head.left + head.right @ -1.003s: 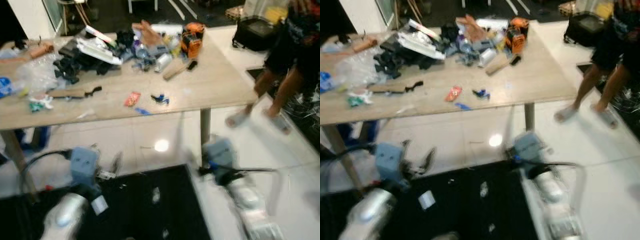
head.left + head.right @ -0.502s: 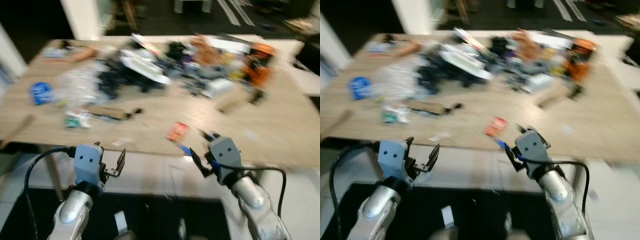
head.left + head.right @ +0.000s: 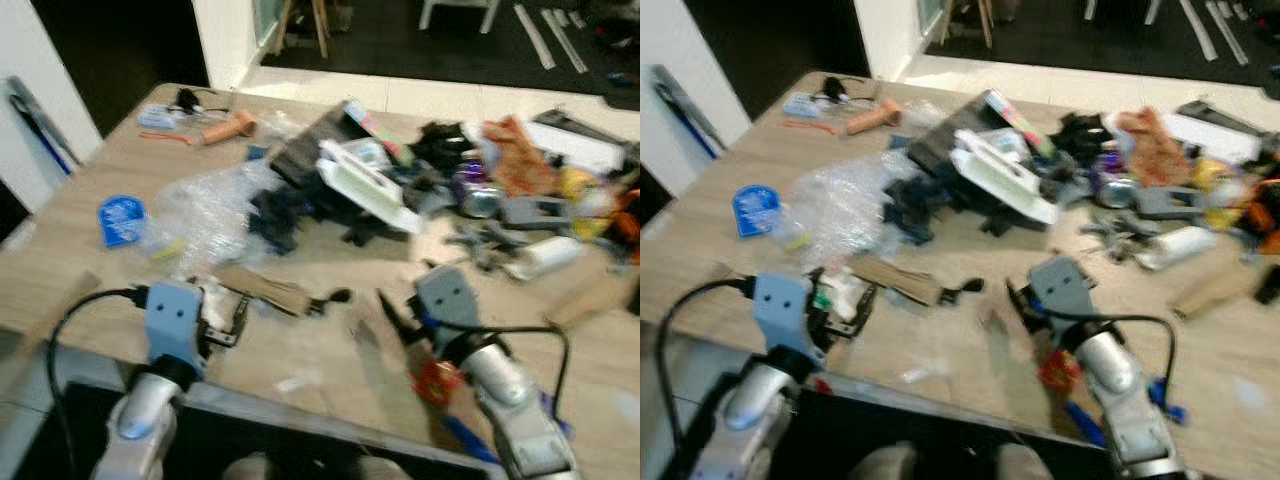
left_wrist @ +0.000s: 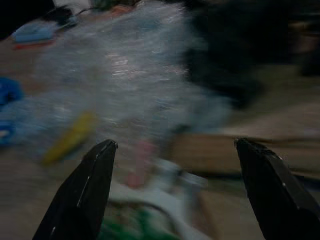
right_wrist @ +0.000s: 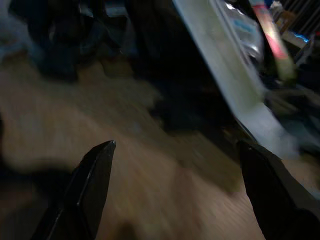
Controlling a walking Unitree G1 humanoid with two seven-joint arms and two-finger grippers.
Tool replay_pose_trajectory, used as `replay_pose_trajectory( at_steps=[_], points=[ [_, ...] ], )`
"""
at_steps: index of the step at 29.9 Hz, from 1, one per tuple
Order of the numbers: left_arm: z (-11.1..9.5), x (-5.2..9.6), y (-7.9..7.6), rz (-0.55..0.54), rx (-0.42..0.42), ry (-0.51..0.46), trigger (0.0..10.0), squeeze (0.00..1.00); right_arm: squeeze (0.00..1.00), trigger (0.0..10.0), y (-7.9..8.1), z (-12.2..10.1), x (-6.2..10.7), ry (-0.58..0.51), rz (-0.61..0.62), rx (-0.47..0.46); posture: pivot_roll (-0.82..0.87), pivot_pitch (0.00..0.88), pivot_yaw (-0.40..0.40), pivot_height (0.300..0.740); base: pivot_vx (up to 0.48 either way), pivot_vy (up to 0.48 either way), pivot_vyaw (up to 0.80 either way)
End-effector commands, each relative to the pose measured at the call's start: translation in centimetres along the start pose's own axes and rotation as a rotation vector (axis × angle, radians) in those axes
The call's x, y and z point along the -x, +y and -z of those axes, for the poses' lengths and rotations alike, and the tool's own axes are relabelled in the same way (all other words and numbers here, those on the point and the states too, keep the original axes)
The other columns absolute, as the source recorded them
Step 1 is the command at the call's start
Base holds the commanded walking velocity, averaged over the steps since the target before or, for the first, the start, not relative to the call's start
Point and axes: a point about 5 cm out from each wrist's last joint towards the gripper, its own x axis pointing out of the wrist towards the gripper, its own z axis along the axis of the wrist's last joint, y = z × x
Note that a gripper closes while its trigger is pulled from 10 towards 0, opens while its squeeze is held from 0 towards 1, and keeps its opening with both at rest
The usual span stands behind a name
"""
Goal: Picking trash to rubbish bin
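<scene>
While the wooden table (image 3: 730,185) is crowded with clutter, the piece that the coming move most likely turns on is the flat strip of brown cardboard (image 3: 896,280), taken as the landmark here. It is laid on the table's near part with its long axis running from the robot's left toward its right, a small black clip-like end (image 3: 965,289) being seen at the right tip.

The left gripper (image 3: 228,322) is held just short of the cardboard's left end, its two fingers spread wide with nothing between them; in the left wrist view the cardboard (image 4: 220,150) is seen lying across the gap ahead of the fingertips (image 4: 102,155). The right gripper (image 3: 1020,300) is likewise spread and empty, and is placed beyond the cardboard's right end, near but apart. The left arm is therefore judged the nearer, and a grasp across the strip's short width seems called for.

Behind the cardboard a crumpled sheet of clear plastic wrap (image 3: 840,205) is spread, and further left of it a blue packet (image 3: 754,210) is set down. Right of the cardboard and close under the right arm, a red wrapper (image 3: 1058,368) is seen.

No brand, label or writing can be read; everything is too blurred. The rubbish bin's place cannot be told.
</scene>
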Motion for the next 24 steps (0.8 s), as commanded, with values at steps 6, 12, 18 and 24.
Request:
replay_pose_trajectory(
  at_steps=[6, 12, 18, 24],
  points=[
    [0.0, 0.0, -0.1, 0.006, 0.009, -0.007, 10.0, 0.0, 0.0, 10.0, -1.2, -0.1, -0.2, 0.023, 0.025, -0.009, -0.15, 0.034, 0.029, 0.74, 0.0, 0.0, 0.0],
    [-0.7, 0.1, 0.1, 0.051, 0.075, -0.037, 10.0, 0.0, 0.0, 10.0, -2.6, -1.9, -1.4, -0.032, -0.049, 0.29, -0.16, 0.035, 0.029, 0.74, 0.0, 0.0, 0.0],
    [-1.7, -0.3, 0.3, 0.073, 0.081, -0.083, 10.0, 0.0, 0.0, 10.0, -2.2, -2.4, -1.7, -0.056, -0.132, 0.486, -0.16, 0.041, 0.031, 0.74, 0.0, 0.0, 0.0],
    [-2.7, -0.6, -0.9, 0.181, 0.061, -0.119, 10.0, 0.0, 0.0, 10.0, -2.9, -2.2, -2.7, -0.033, -0.136, 0.576, -0.16, 0.049, 0.037, 0.74, 0.0, 0.0, 0.0]
  ],
)
